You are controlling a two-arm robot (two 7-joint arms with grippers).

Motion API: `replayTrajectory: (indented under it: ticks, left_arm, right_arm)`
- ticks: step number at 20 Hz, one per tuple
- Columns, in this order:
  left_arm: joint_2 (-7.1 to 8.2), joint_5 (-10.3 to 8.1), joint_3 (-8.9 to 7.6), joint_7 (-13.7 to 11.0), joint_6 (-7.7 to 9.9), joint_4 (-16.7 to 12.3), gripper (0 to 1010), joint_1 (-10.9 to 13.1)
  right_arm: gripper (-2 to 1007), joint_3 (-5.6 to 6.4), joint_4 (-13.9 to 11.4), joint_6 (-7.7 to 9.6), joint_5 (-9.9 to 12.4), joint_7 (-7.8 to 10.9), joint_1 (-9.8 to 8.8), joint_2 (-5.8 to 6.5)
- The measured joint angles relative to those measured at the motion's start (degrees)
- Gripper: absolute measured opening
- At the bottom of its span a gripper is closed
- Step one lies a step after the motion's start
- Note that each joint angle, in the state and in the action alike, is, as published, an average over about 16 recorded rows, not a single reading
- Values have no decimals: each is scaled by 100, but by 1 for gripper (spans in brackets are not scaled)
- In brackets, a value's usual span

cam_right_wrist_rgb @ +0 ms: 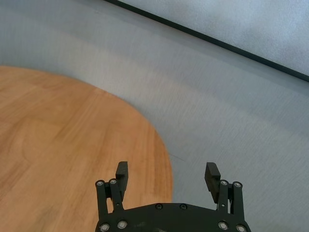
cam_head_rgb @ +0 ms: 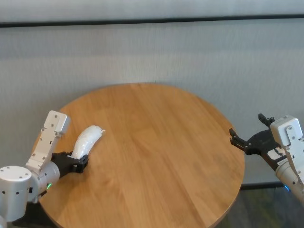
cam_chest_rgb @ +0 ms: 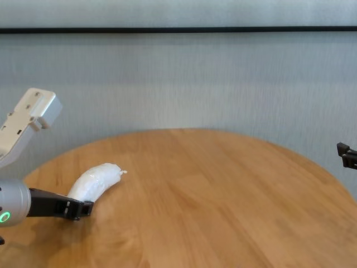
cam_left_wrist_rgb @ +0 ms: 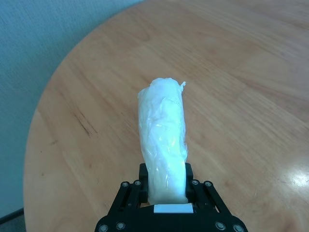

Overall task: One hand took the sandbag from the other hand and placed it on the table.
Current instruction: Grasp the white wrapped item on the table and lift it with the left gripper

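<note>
The left gripper (cam_head_rgb: 80,163) is clamping only the sandbag (cam_head_rgb: 87,141)'s end, risking droop or slip before the spread-open right gripper (cam_head_rgb: 247,140) is arriving.

Head view: high, steep onto table (cam_head_rgb: 156,156). Chest view: low, grazing. Wrist views: close behind fingers. All share tabletop.

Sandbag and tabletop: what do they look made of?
Sandbag: white soft pouch, apparently in clear glossy plastic film; crinkles and highlights show in the left wrist view. The fill can't be seen. It lies on the table, with the left hand closing on its near end.
Table: looks like light honey-brown wood planks with a smooth sealed finish; grain lines and a glare patch are visible.
Right hand: open, off the table's edge.
</note>
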Motion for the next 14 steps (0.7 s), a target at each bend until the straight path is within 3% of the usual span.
replayTrajectory:
  ticks: [14]
  left_arm:
    - [0,-4,0,-1,-3,-1,367,1]
  right_arm:
    - [1000,0,0,0,0,0,0,0]
